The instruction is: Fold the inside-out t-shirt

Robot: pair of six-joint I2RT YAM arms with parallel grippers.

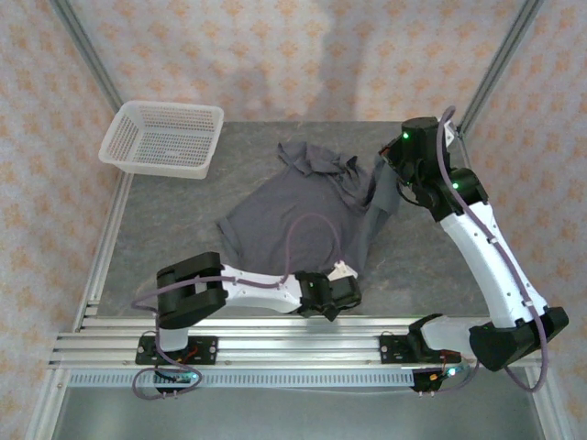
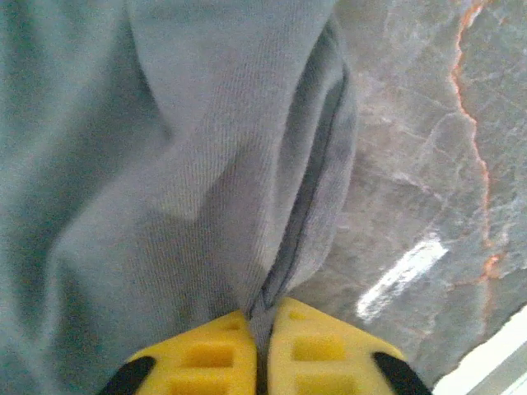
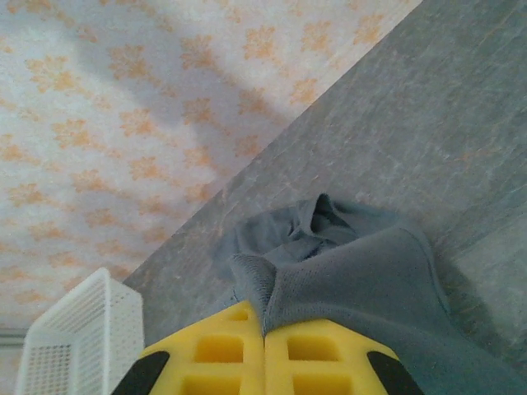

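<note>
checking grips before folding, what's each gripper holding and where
Both pinch the t-shirt: left gripper its near hemmed edge, right gripper its far right edge.

Inside a robotics lab test cell: a white-and-black left robot arm [image 1: 252, 286] and a matching right robot arm [image 1: 491, 257] stand bolted to a ribbed aluminium rail [image 1: 293, 346] at the edge of a grey stone-patterned table [image 1: 431, 284], enclosed by bare metal frame posts [image 1: 84, 46] and orange-flowered backdrop walls [image 1: 303, 55].

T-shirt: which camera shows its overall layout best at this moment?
Top external: nearly the whole t-shirt is visible, lying rumpled on the table, so its outline can be judged. Left wrist gives a close-up of a seamed fold pinched in the left gripper. Right wrist shows a bunched edge clamped in the right gripper.
</note>
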